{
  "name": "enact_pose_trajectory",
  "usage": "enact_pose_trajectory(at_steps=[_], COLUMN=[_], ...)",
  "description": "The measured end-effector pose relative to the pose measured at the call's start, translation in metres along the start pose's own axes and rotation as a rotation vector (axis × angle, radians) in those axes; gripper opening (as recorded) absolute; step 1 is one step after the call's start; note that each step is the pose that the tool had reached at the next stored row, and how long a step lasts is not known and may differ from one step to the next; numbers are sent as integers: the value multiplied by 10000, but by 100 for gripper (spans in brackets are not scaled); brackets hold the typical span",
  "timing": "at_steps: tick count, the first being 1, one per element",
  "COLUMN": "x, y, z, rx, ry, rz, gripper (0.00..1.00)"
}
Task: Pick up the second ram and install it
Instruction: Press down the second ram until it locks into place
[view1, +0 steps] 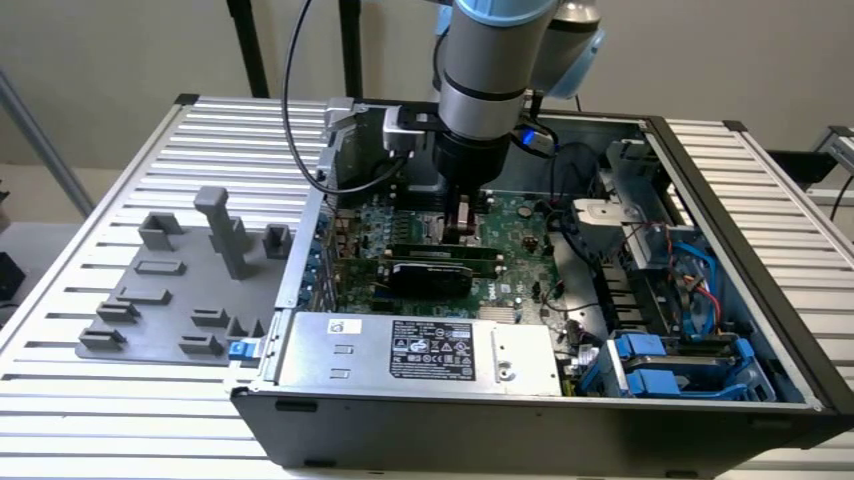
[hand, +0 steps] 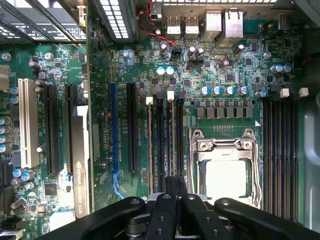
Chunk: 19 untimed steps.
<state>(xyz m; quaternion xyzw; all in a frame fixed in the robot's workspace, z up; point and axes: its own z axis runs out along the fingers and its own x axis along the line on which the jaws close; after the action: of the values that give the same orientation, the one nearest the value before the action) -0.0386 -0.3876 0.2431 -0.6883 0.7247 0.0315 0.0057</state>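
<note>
My gripper (view1: 463, 232) reaches down into the open computer case, low over the green motherboard (view1: 514, 225). Its black fingertips (hand: 169, 186) are shut together right above the row of long memory slots (hand: 165, 145) beside the silver CPU socket (hand: 225, 170). One slot with a white latch (hand: 170, 95) runs straight out from the fingertips. A pale thin strip (hand: 150, 145) fills the neighbouring white-latched slot. The second ram is hidden: I cannot tell it from the slots, nor whether anything is pinched between the fingers.
A grey parts fixture (view1: 174, 290) lies on the slatted table at the exterior view's left. Inside the case are a graphics card (view1: 434, 265), the power supply (view1: 414, 350), blue drive bays (view1: 674, 365) and loose cables (view1: 574, 170). More memory slots (hand: 280, 150) flank the socket's other side.
</note>
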Motion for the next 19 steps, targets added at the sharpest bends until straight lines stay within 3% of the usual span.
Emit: enact_pose_trajectory(at_steps=[8,15,17,19], x=[-9,-7,-9,-14], y=[28,33,34,37], z=[102,177,165,80], rx=[91,111,114,115], ry=[-5,-3,-8,-11], rz=[-5,-6,-5,-5], gripper=[11,11,11,11])
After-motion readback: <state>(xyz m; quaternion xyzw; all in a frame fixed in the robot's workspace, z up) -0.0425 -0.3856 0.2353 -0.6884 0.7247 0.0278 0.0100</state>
